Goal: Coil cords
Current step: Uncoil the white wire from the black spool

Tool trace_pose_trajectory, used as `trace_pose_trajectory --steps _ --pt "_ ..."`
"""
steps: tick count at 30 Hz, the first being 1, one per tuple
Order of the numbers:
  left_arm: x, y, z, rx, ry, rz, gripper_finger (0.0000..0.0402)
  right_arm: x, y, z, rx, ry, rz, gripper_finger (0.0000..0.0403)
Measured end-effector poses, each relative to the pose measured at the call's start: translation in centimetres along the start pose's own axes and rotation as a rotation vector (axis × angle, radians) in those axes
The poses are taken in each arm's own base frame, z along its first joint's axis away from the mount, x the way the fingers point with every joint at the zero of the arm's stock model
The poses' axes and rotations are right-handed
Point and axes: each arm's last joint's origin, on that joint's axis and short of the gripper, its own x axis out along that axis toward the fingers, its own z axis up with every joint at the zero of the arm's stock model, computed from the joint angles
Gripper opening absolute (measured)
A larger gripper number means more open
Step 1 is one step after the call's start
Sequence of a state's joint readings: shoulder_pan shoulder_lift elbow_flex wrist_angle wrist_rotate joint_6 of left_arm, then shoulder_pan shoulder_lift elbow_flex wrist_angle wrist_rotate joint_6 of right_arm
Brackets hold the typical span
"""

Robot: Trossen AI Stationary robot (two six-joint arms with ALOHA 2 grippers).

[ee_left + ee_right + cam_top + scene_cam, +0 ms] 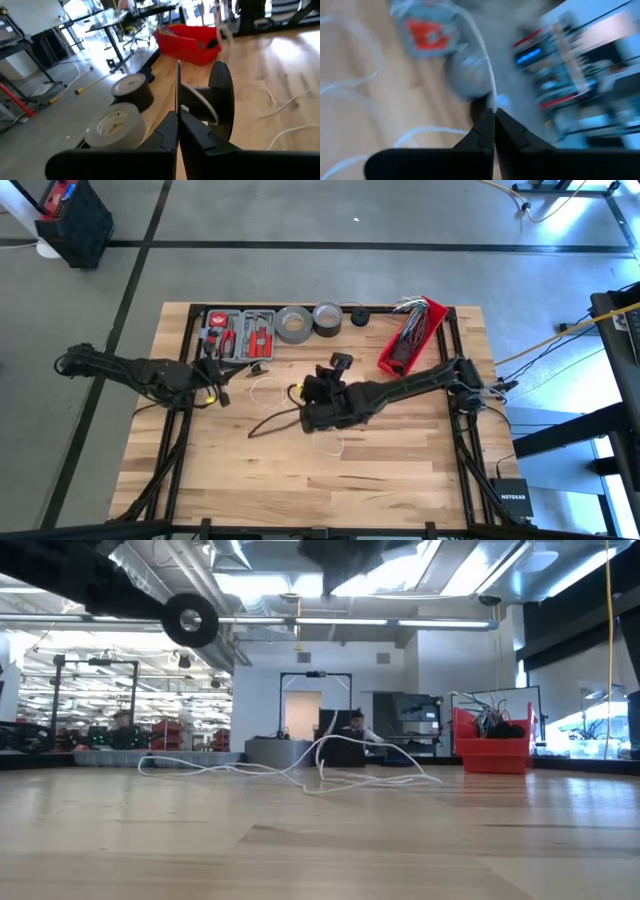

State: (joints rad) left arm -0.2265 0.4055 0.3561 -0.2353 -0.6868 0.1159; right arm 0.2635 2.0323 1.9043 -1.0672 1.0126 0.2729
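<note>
On the wooden bench (400, 470), both hands grip the cord (290, 772): left hand (177, 117) apparently at a spool (222, 102), right hand (494, 117) clenched; winding next.

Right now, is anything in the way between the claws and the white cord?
Nothing visible is. The left claw is shut on a black spool with cord wound on it. The right claw is shut on the cord itself; the rest lies loose on the table.
</note>
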Motion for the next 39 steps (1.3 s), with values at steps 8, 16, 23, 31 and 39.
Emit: trace_pose_trajectory --steps 8,16,23,31,39 --pt "1.4 -0.1 -1.2 0.055 0.148 0.059 0.0000 -5.9 0.6 0.4 -0.017 -0.246 -0.395 0.0005" --pt "2.7 0.2 -1.8 0.011 0.232 0.135 0.0000 -7.5 1.4 0.0 -0.093 -0.267 -0.381 0.0005" --pt "3.5 0.7 -2.3 -0.012 0.282 0.192 0.0000 -7.3 1.6 0.1 -0.072 -0.253 -0.303 0.0005" --pt "3.5 0.7 -2.3 -0.002 0.291 0.200 0.0000 -5.4 1.5 0.5 0.025 -0.170 -0.084 0.0024" --pt "3.5 0.7 -2.3 0.009 0.290 0.197 0.0000 -4.0 1.3 -0.3 -0.034 -0.011 0.161 0.0100"
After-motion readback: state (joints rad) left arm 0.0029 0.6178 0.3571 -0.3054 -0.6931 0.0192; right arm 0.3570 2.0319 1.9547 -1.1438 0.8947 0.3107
